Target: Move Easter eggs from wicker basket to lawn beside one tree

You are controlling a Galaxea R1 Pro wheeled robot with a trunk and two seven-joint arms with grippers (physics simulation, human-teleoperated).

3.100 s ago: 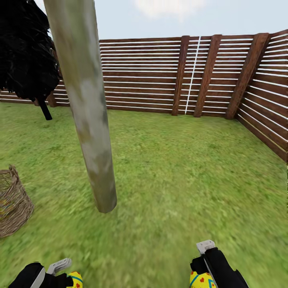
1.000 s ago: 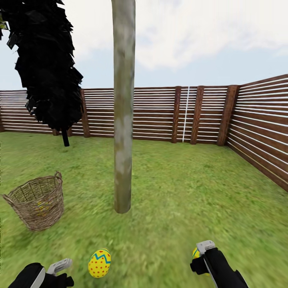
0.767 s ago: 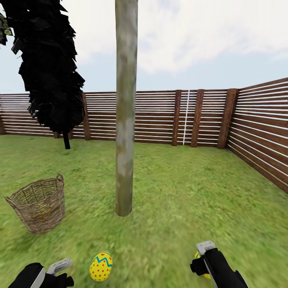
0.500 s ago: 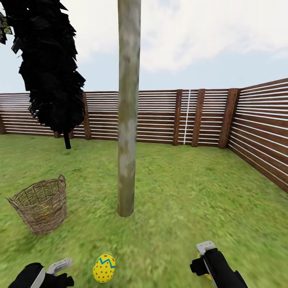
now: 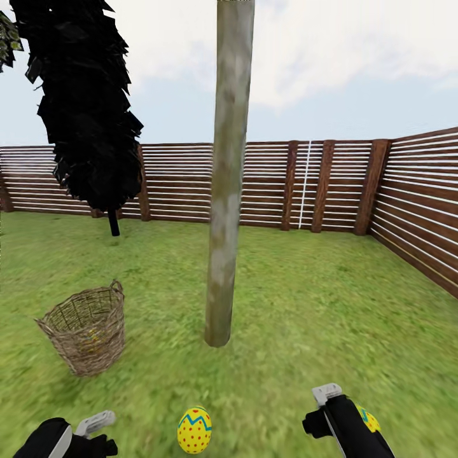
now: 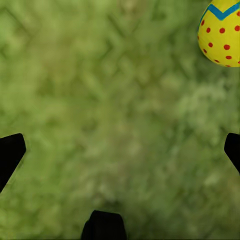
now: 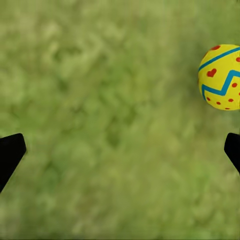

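The tree's pale grey-green trunk (image 5: 224, 210) rises from the lawn (image 5: 305, 305) in the middle of the head view. One yellow Easter egg (image 5: 194, 430) (image 6: 222, 31) with a blue zigzag and red dots lies on the grass in front of it. A second egg (image 5: 369, 420) (image 7: 220, 77), with red hearts, lies just right of my right gripper (image 5: 326, 397) (image 7: 120, 150). The wicker basket (image 5: 86, 327) stands upright left of the trunk, with a faint yellow shape (image 5: 95, 337) showing through its weave. My left gripper (image 5: 95, 425) (image 6: 120, 150) hangs over bare grass. Both grippers are open and hold nothing.
A black columnar tree (image 5: 86, 108) stands at the back left. The dark brown slatted fence (image 5: 331, 184) closes the garden behind and along the right. Open grass stretches right of the trunk.
Three seconds ago each gripper held an egg; now both eggs lie on the grass. Over the last second the whole picture has slid rightward, so the camera moved.
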